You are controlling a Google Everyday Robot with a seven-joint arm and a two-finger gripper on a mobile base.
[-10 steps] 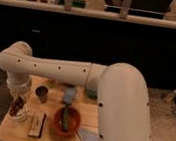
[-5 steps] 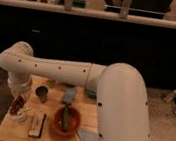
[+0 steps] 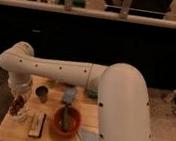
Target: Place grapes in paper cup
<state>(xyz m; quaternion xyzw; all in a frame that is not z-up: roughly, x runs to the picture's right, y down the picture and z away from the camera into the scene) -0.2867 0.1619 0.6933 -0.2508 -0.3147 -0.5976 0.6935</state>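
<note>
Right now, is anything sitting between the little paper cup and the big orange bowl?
No. In the camera view, only bare table lies between the paper cup and the orange bowl. The gripper hangs left of the cup, with the grapes.

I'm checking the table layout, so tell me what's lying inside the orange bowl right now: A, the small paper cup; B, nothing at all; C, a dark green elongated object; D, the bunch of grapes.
C: a dark green elongated object lies inside the orange bowl, while the grapes sit at the table's left edge under the gripper and the paper cup stands apart behind.
</note>
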